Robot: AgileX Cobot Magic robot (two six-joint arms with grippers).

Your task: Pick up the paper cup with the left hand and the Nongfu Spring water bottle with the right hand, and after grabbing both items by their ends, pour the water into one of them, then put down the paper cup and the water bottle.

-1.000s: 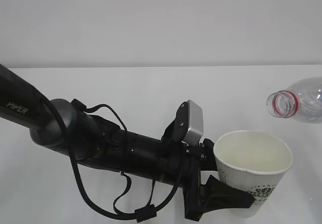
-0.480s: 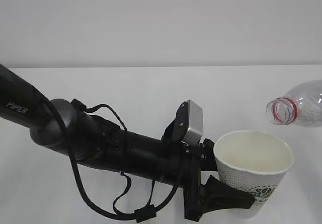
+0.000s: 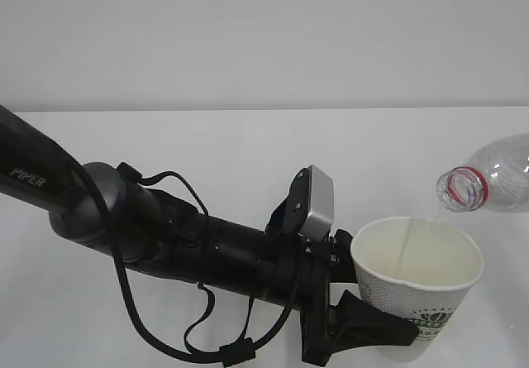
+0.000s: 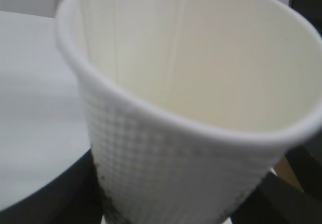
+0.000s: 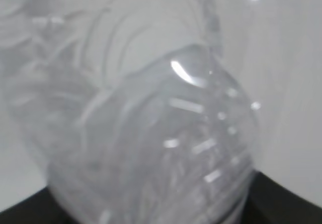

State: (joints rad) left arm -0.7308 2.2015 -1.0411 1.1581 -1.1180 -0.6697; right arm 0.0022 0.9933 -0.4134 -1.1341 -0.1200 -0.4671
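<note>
Paper cup [image 3: 417, 279]: upright above the white bench [image 3: 207, 161], clamped low down by the left claw [image 3: 364, 322].
Bottle [image 3: 492, 182]: tilted mouth-down at the right edge; right claw around its base.
Water [image 3: 403, 248]: thin stream entering the cup.
Risk: the mouth sits near the rim, so drift could spill water.

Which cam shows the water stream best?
Exterior view: the water falls as a thin stream from the bottle mouth into the paper cup. Left wrist shows a faint streak inside the cup; right wrist only blurred bottle.
</note>
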